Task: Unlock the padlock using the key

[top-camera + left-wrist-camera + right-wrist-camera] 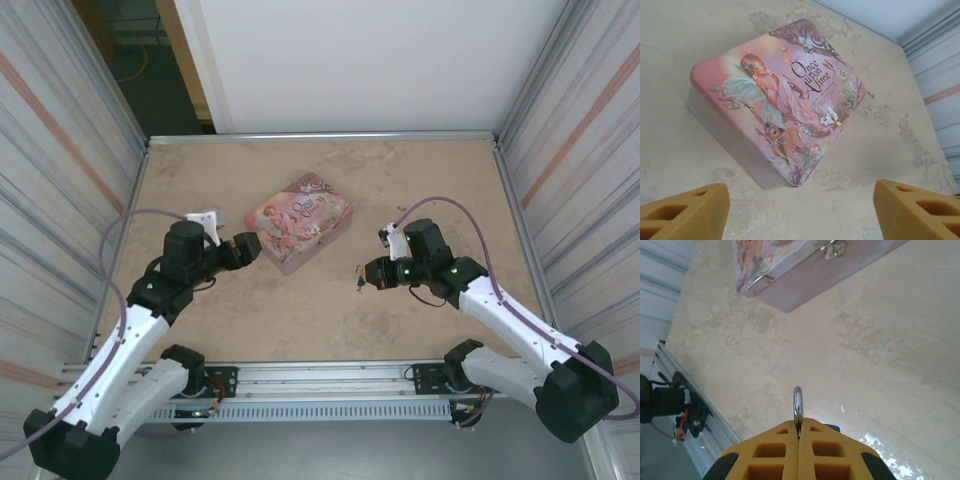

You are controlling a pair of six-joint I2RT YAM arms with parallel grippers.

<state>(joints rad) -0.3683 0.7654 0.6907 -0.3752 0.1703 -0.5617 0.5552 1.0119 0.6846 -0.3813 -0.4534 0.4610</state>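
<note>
Right tool (pixel 799 422) pressed together, pinching the padlock (pixel 798 405) above the centre of the desk (pixel 300 330), shackle (pixel 798 394) poking out; likely tiny, light, hard, slick, best gripped by its body; left tool (pixel 800 210) spread, empty, beside pink tin (pixel 775 100)

- The padlock (pixel 798 402) shows its silvery shackle loop and a sliver of blue. The rest of its body is hidden behind the pressed-together yellow fingers (pixel 770 450) of the right gripper (pixel 799 424).
- In the right wrist view the pink tin (pixel 790 275) is cut off by the top edge, and its metal clasp (pixel 830 247) is partly out of frame.
- In the top view a small dark thing (pixel 358 278) at the right gripper's tip is too small to identify.
- The left gripper (pixel 800 205) has both fingers cut off by the bottom edge of the left wrist view.
- From above, whether the left gripper touches the pink tin cannot be told.
</note>
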